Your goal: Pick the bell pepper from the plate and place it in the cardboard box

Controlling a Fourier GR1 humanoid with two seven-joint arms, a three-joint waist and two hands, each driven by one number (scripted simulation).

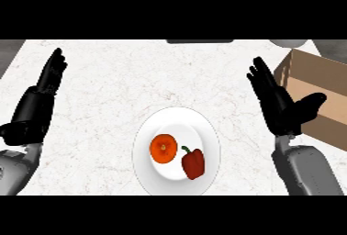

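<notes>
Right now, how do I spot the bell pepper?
Find the white plate at the counter's middle. Of two items on it, the bell pepper lies rightmost: dark red, elongated, green-stemmed, unlike the round orange fruit beside it.

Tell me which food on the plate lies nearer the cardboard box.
The red bell pepper with the green stem, right of the round orange fruit.

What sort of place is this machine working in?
Most likely a kitchen: a pale marbled counter, a white plate holding a red bell pepper and a round orange food item, and a cardboard box at the right.
</notes>
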